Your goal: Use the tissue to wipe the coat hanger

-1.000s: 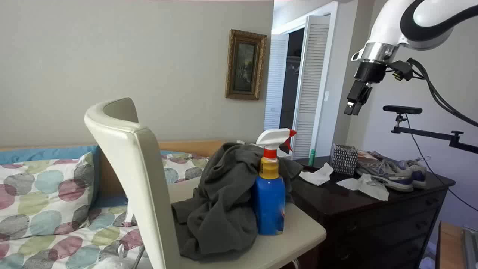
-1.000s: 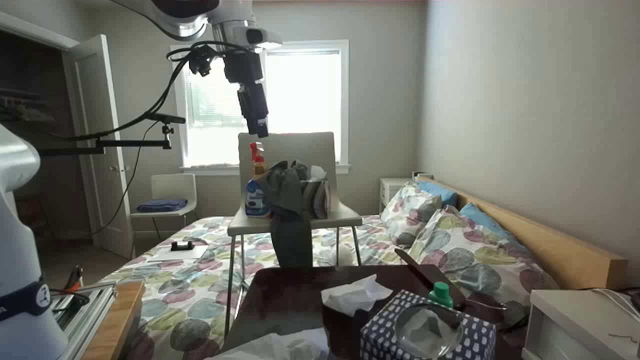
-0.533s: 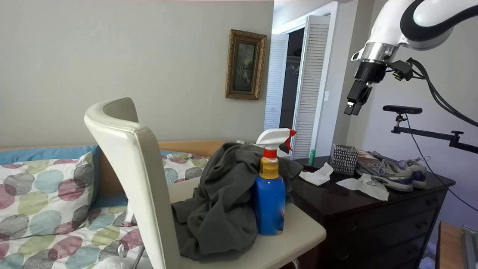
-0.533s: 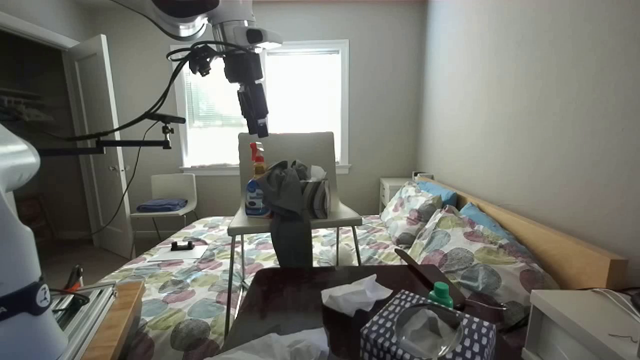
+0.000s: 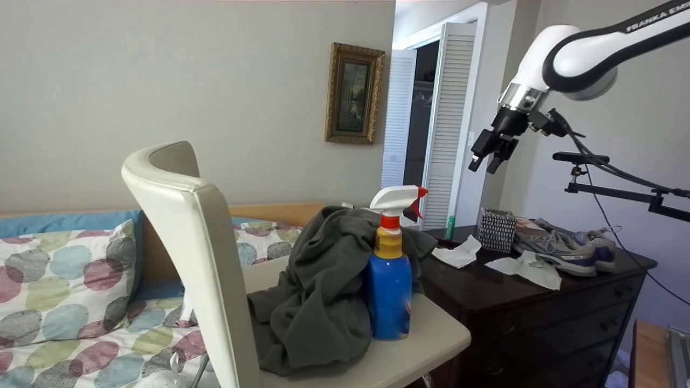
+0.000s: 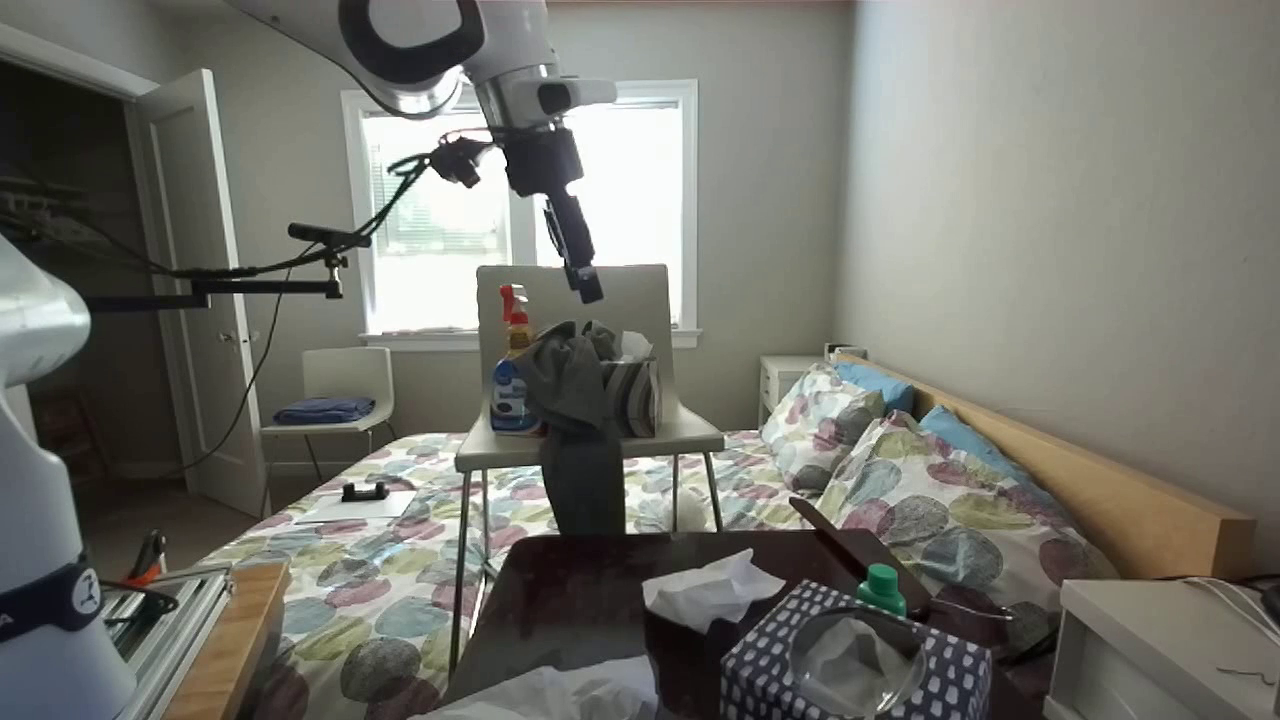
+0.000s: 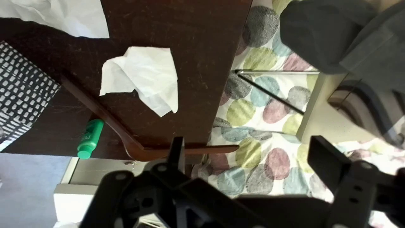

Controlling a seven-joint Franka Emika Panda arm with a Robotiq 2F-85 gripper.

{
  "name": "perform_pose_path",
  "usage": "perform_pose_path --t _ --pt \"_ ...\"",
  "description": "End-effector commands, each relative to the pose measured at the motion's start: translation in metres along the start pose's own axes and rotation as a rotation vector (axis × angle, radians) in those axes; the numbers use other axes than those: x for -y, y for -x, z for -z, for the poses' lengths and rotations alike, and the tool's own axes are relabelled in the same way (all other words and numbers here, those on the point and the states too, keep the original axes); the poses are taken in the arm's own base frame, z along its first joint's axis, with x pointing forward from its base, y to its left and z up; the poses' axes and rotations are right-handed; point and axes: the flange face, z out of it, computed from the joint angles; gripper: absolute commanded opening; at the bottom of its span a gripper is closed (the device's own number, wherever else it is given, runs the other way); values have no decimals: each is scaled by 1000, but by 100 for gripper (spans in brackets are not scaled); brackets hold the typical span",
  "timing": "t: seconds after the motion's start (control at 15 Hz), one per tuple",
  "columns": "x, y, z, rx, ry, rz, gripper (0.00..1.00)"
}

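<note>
Coat hanger [image 7: 133, 148] brown, V-shaped, lying on the dark dresser top [image 7: 196, 104], one arm jutting past its edge. White tissue [image 7: 148, 76] creased, partly folded over, near the hanger but apart from it. Second tissue [image 7: 69, 15], also white, crumpled, lies farther off.

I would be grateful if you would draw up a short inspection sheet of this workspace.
Surface: dark dresser top; small light marks show in the wrist view.
Spills: nothing seen.
Job's things: brown coat hanger on the dresser, one end jutting past its edge; two loose white tissues, the nearer lying beside the hanger without touching it.
Clutter: patterned tissue box, green bottle and shoes, all on the dresser.
Gripper: open, raised in the air; held object: nothing seen.
Cables: black cable hanging from the robot arm; contact with the camera mount cannot be told.
Surroundings: white chair bearing a grey cloth and spray bottle; bed with dotted covers.
</note>
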Motion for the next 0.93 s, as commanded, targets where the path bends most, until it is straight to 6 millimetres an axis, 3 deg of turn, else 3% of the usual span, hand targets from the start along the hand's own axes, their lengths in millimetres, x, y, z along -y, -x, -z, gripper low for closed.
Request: perform_pose_path --t 0.0,0.53,0.87 --pt "-24 -29 -42 -54 14 -111 100" --pt "-50 -42 -142 -31 51 -199 100" --pt "-66 -44 -187 0 79 -266 100"
